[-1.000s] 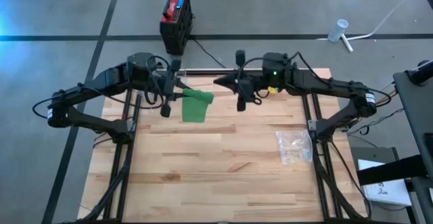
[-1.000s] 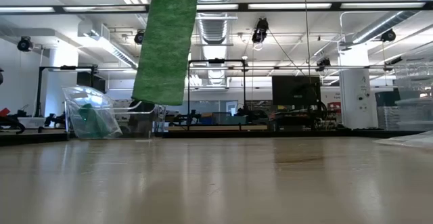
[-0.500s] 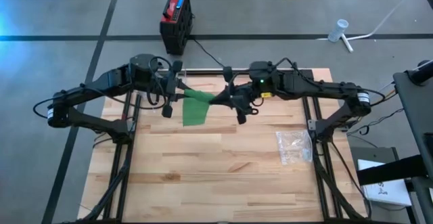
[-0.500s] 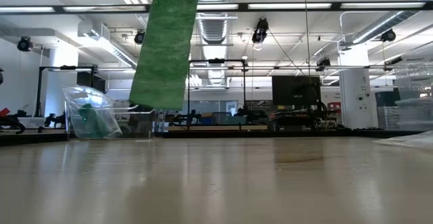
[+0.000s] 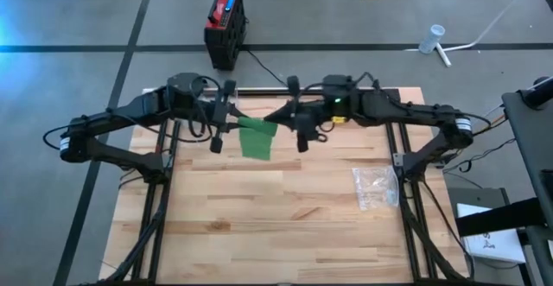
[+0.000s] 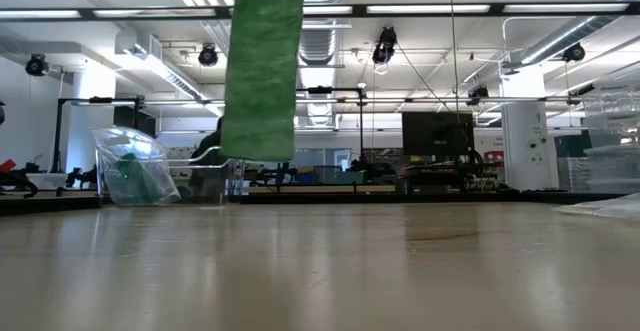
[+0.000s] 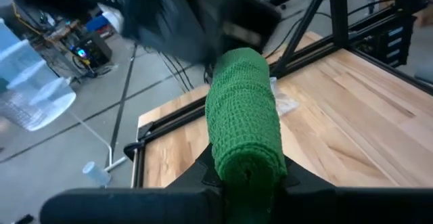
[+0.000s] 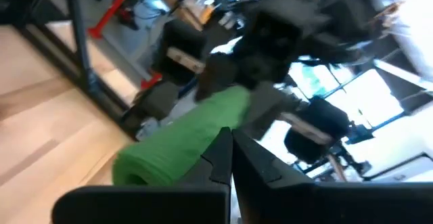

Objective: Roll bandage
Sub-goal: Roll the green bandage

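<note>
A green bandage (image 5: pixel 256 136) hangs over the far middle of the table. Its rolled end (image 7: pixel 245 132) sits in my left gripper (image 5: pixel 232 116), which is shut on it. A flat strip (image 6: pixel 262 66) hangs from it, its lower end (image 6: pixel 258 149) clear of the table. My right gripper (image 5: pixel 278 119) is shut, with its tips at the roll's side (image 8: pixel 183 146), opposite my left gripper. My left gripper pinches the bandage's rolled end (image 7: pixel 249 162) between its two fingers, coming nearly level from the table's left. The roll points away along the fingers, lifted clear, and the strip hangs slack below it. My right gripper comes level from the table's right. Its shut fingertips (image 8: pixel 225 143) lie against the roll's side (image 8: pixel 203 137). Whether a layer is caught between them cannot be told.
A clear plastic bag (image 5: pixel 375 187) lies on the table at the right. In the low view another clear bag (image 6: pixel 135 168) with green in it stands at the far left. The near half of the wooden table (image 5: pixel 276 234) is bare.
My right gripper has gone toward the table's left, up to the bandage, staying shut. The hanging strip has swung toward the table's right and now hangs nearly straight down instead of slanting.
</note>
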You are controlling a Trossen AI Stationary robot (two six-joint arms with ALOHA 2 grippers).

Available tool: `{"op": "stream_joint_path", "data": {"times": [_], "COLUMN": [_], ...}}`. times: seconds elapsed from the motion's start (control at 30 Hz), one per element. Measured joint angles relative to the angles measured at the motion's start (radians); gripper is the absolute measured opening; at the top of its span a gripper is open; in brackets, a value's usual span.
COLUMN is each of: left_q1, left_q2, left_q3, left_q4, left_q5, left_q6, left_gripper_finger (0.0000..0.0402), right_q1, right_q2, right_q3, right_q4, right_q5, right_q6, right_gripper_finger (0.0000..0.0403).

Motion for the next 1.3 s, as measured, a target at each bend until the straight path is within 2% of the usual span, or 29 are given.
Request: {"op": "stream_joint_path", "data": {"times": [0.2,0.57,0.63,0.77,0.93,1.0,1.17,1.3], "left_q1": [-0.018,-0.019,-0.018,-0.018,-0.018,-0.018,-0.019,-0.018], "left_q2": [-0.011,-0.03,-0.03,-0.031,-0.031,-0.031,-0.03,-0.027], "left_q3": [-0.024,-0.027,-0.027,-0.027,-0.027,-0.028,-0.029,-0.029], "left_q4": [0.032,0.035,0.042,0.043,0.04,0.039,0.027,0.03], "left_q5": [-0.003,0.0,-0.002,-0.015,-0.014,-0.013,-0.002,-0.037], "left_q6": [0.017,0.018,0.018,0.017,0.01,0.008,0.002,-0.001], "left_gripper_finger": [0.0025,0.0025,0.0026,0.0025,0.0027,0.0027,0.0025,0.0025], "right_q1": [0.006,0.012,0.013,0.008,0.008,0.01,0.008,0.011], "right_q2": [0.021,-0.03,-0.041,-0.053,-0.028,-0.024,-0.02,-0.022], "right_q3": [0.003,0.001,0.0,0.0,0.0,-0.001,-0.002,-0.001], "right_q4": [-0.067,-0.204,-0.198,-0.156,-0.107,-0.119,-0.117,-0.11], "right_q5": [-0.012,-0.066,-0.044,0.074,0.074,0.031,-0.16,-0.223], "right_q6": [-0.012,0.06,0.067,0.071,0.076,0.077,0.131,0.169], "right_gripper_finger": [0.0,0.0,0.0,0.0,0.0,0.0,0.0,0.0]}}
